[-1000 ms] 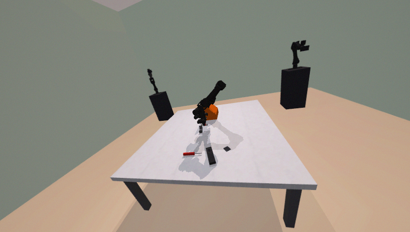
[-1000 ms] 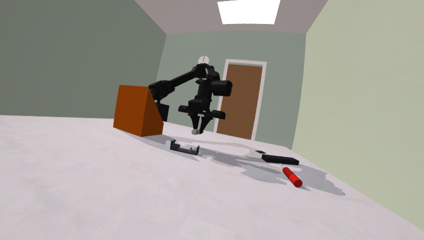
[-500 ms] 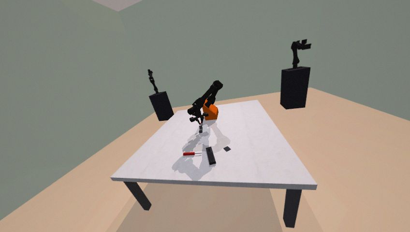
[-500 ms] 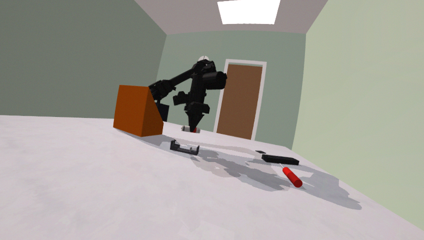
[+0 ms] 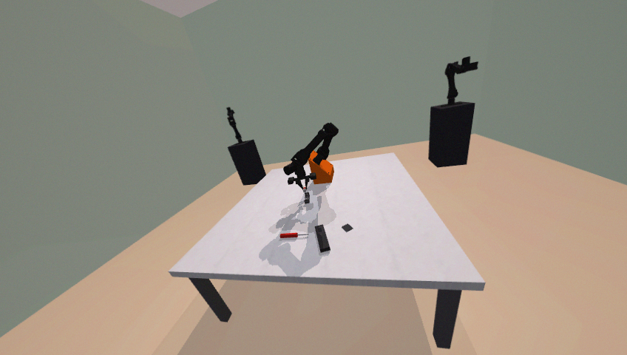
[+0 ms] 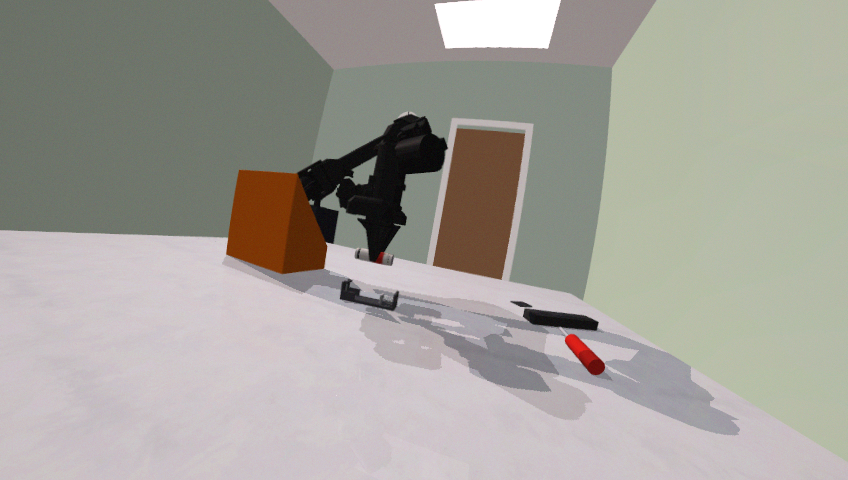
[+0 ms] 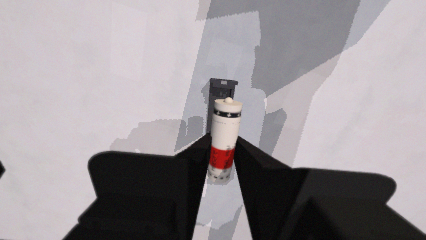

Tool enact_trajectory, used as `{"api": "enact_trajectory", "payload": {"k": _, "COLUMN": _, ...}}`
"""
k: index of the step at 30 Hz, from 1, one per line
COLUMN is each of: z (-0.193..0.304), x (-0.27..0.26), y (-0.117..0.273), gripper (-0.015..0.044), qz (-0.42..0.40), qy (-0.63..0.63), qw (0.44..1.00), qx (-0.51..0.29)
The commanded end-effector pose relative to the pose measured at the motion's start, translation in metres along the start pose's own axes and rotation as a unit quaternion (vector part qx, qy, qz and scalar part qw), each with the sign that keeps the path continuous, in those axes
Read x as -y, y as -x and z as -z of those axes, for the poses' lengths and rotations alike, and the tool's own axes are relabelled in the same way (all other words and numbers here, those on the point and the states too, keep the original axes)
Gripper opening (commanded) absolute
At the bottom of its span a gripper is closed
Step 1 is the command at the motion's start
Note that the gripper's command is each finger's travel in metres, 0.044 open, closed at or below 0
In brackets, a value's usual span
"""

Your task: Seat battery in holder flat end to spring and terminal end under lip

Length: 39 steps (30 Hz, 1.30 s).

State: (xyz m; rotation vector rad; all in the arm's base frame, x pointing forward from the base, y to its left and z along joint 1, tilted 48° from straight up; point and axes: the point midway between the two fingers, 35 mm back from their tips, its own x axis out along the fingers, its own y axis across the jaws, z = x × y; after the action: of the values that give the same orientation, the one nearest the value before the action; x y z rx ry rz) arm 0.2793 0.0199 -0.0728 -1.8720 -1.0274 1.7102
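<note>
My gripper [image 5: 304, 189] [image 6: 374, 259] [image 7: 222, 139] points down and is shut on the battery [image 6: 387, 259] [image 7: 226, 127], which is white with a red band. The battery lies roughly level above the holder [image 5: 307, 200] [image 6: 370, 299] [image 7: 216, 86], with a gap beneath it in the exterior view. Its terminal end faces the orange base, the same way as the holder's blocky lip end. Its flat end faces the spring end. In the wrist view the battery runs nearly along the holder and sits slightly to its right. Battery and fingers hide most of the holder there, including the spring.
The orange arm base [image 5: 322, 172] [image 6: 261, 220] stands beyond the holder's lip end. Farther out on the table lie a black block [image 5: 322, 238] [image 6: 560, 320], a red-handled screwdriver [image 5: 288, 235] [image 6: 584, 353] and a small dark square [image 5: 347, 228] [image 6: 521, 303].
</note>
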Motion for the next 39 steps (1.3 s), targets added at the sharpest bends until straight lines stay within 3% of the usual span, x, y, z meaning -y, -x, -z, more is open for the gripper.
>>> {"api": "enact_trajectory", "payload": {"k": 1, "z": 0.000, "x": -0.001, "y": -0.008, "gripper": 0.0066, "qz": 0.000, "qy": -0.004, "qw": 1.000, "qx": 0.026}}
{"api": "enact_trajectory", "payload": {"k": 10, "z": -0.006, "x": 0.000, "y": -0.038, "gripper": 0.0066, "qz": 0.003, "qy": -0.001, "qw": 0.992, "qx": 0.123}}
{"api": "enact_trajectory", "payload": {"k": 39, "z": 0.001, "x": -0.001, "y": -0.050, "gripper": 0.0066, "qz": 0.007, "qy": -0.002, "qw": 0.979, "qx": 0.204}}
